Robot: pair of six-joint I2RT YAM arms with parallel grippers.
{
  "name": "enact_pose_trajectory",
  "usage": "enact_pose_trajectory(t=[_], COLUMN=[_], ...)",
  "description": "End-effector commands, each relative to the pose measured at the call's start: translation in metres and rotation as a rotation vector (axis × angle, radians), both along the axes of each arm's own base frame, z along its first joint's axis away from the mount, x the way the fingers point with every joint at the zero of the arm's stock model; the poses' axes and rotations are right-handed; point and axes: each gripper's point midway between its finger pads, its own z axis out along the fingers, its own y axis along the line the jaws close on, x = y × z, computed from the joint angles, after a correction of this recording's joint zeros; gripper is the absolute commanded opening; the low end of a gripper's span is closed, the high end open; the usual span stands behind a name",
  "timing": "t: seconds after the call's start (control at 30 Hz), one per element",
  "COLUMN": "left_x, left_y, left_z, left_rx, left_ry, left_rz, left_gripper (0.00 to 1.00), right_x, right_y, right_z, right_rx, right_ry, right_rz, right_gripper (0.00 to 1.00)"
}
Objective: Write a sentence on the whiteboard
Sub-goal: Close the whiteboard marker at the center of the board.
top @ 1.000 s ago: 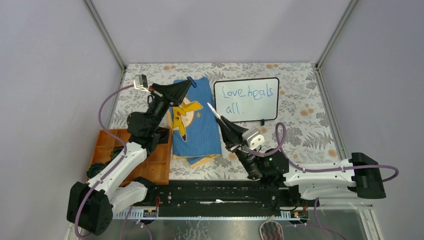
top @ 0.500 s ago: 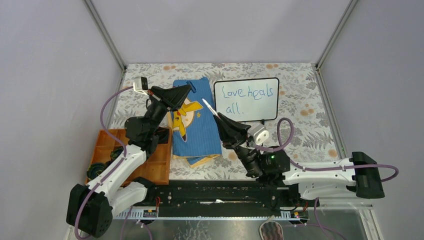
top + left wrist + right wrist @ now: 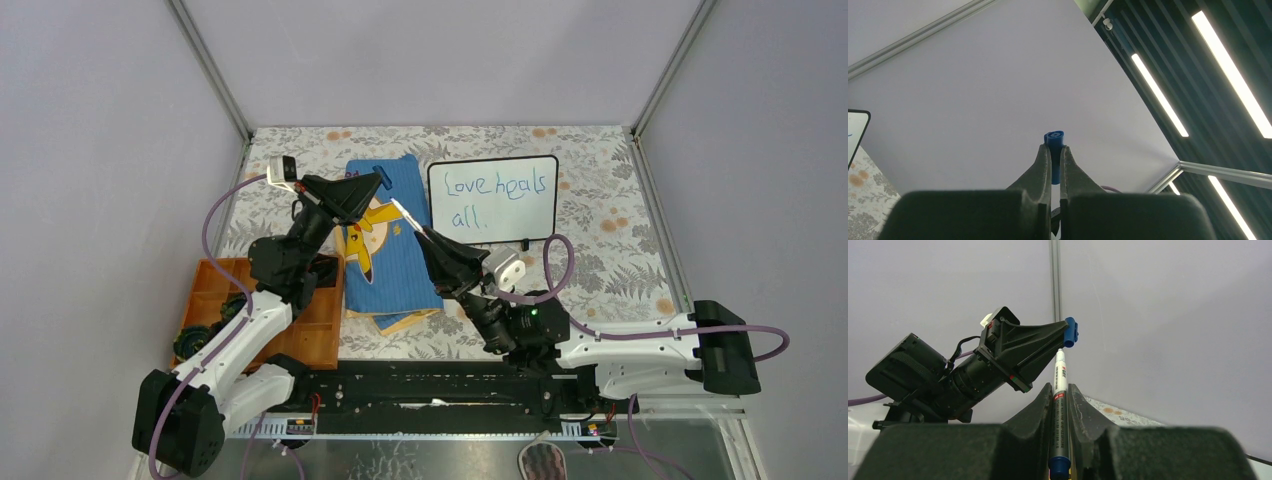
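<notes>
Top view: the whiteboard (image 3: 492, 200), carrying the sentence (image 3: 497, 188) "Love heals all", sits near the far edge of the worktop (image 3: 605, 225), just beside a blue cloth (image 3: 398, 272).
Left wrist: the left gripper (image 3: 1052, 151) pinches a blue cap (image 3: 1053, 142).
Right wrist: the right gripper (image 3: 1060, 389) clamps a marker (image 3: 1060, 405), tip near the blue cap.

The small rectangular white board with a thin black frame (image 3: 530, 215) carries thin blue handwritten marker words (image 3: 498, 187) in two lines: "Love heals" above, "all." below. The white marker pen (image 3: 1060, 390) bears small dark print, too small to read.
</notes>
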Motion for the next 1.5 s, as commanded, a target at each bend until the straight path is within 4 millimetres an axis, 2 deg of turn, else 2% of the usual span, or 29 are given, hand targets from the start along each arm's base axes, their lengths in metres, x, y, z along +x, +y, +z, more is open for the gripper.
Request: enact_pose_trajectory(t=[0.0,0.9,1.47], left_x=[-0.016,-0.024,-0.027], left_y=[0.005,0.003,0.0], left_z=[0.013,0.01,0.011], left_rx=[-0.022,-0.018,-0.02], left_ry=[-0.074,-0.08,-0.083], left_rz=[-0.018,-0.041,-0.052], left_gripper=[0.0,0.0,0.0], right_x=[-0.003,0.004,0.005], right_y=[-0.009,-0.014,-0.01], right_z=[0.035,0.036,0.032], right_rx=[0.124,0.139,0.12], right_ry=[-0.02,-0.012,-0.01], right_rz=[0.002,-0.053,-0.062], right_gripper=[0.0,0.0,0.0])
